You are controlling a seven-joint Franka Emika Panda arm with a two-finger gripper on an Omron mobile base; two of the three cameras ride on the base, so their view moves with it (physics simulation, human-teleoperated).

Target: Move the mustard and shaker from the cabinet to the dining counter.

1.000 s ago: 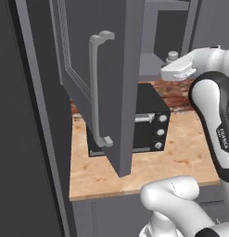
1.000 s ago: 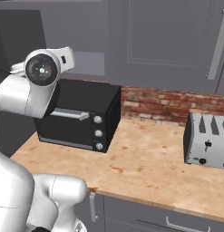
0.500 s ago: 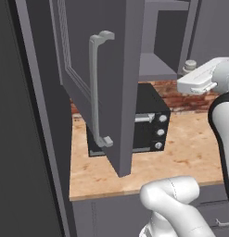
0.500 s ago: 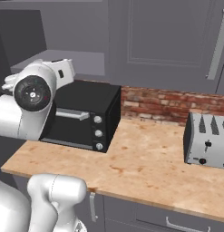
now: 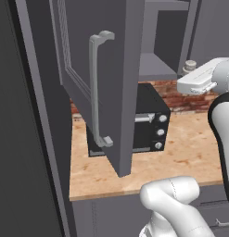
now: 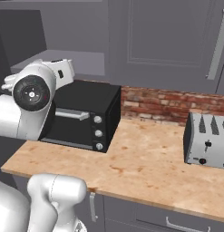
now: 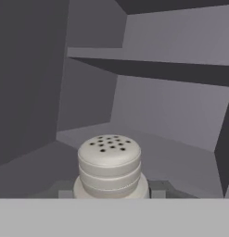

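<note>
One shaker gripped between claw fingers, inside open cabinet.

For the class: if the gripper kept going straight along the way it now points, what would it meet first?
The shaker sits right at the gripper, between its fingers, apparently already gripped. Beyond it the line runs over the bare cabinet shelf, so the cabinet's back wall would probably come first, though depth is hard to judge.
</note>
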